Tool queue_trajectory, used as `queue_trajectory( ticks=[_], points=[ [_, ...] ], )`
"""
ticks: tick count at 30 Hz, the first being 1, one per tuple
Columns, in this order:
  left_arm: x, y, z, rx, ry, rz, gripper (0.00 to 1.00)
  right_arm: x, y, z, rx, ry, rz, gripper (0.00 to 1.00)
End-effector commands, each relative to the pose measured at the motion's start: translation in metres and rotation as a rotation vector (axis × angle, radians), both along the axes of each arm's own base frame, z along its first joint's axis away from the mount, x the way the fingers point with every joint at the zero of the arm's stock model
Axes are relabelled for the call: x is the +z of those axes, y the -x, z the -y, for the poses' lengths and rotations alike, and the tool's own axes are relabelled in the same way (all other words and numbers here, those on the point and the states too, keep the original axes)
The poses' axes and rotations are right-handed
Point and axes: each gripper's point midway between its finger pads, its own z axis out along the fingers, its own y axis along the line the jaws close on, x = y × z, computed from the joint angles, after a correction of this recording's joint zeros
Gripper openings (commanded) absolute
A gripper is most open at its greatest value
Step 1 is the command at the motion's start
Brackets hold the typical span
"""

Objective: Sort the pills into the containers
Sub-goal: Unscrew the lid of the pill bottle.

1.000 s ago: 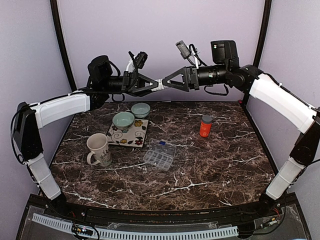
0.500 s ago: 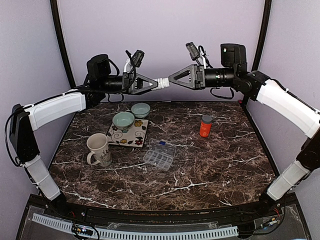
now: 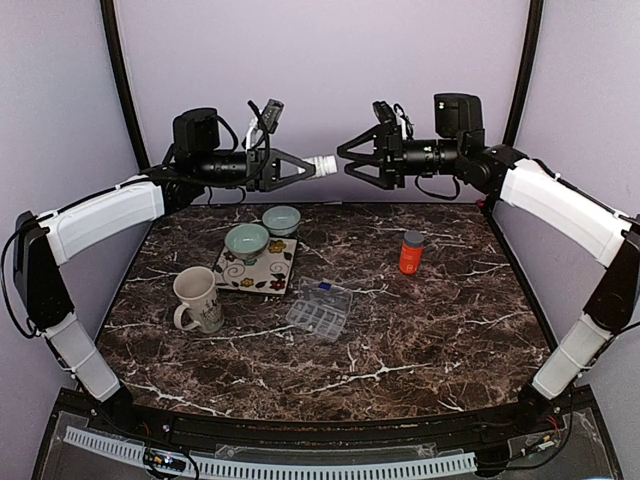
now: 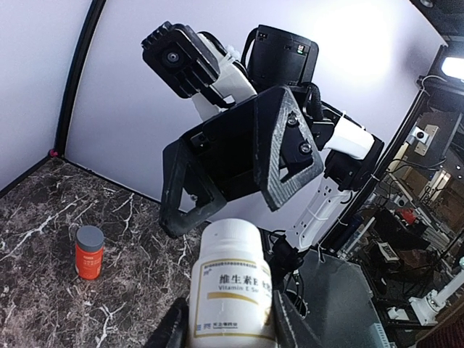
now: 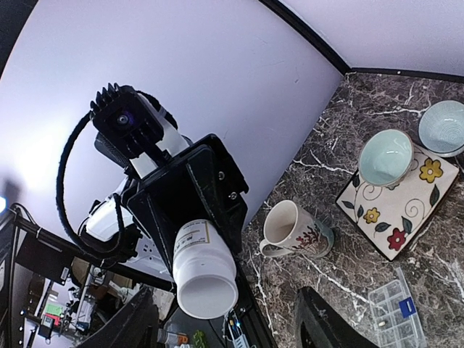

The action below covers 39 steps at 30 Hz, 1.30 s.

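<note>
White pill bottle (image 3: 322, 164) sat clamped in the left pincer (image 3: 306, 167), high above the worktop (image 3: 450, 320). The right pincer (image 3: 346, 161) faced it, jaws wide, holding nothing; the clear organiser (image 3: 319, 310) lay mid-worktop below.

Soft, even light, shadows barely there. Wrist views bow at the edges; glare blooms behind the right gripper (image 4: 226, 210), and the left gripper's (image 4: 232, 320) fingers (image 4: 176, 330) blur.
</note>
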Motion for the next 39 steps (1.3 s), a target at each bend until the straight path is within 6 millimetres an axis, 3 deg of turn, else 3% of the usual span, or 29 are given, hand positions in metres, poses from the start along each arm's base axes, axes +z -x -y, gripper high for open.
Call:
queue_trajectory(
  ticks=[1, 8, 23, 31, 37, 39],
  points=[
    [0.025, 0.009, -0.003, 0.017, 0.008, 0.112, 0.0, 0.005, -0.004, -0.006, 0.009, -0.021, -0.034, 0.63],
    [0.023, 0.005, 0.002, 0.025, -0.013, 0.131, 0.0, 0.0, -0.004, -0.013, 0.027, -0.018, -0.051, 0.6],
    [0.014, -0.005, 0.009, 0.021, -0.036, 0.128, 0.0, 0.007, -0.003, -0.016, 0.052, -0.037, -0.051, 0.55],
    [0.013, -0.008, 0.012, 0.016, -0.04, 0.124, 0.0, 0.007, -0.002, -0.018, 0.065, -0.034, -0.045, 0.26],
    [0.015, -0.008, 0.012, 0.018, -0.036, 0.12, 0.0, 0.003, 0.001, -0.019, 0.081, -0.007, -0.015, 0.0],
    [0.02, -0.006, 0.012, 0.005, -0.019, 0.11, 0.0, 0.003, 0.003, -0.018, 0.09, 0.0, 0.031, 0.0]
  ],
)
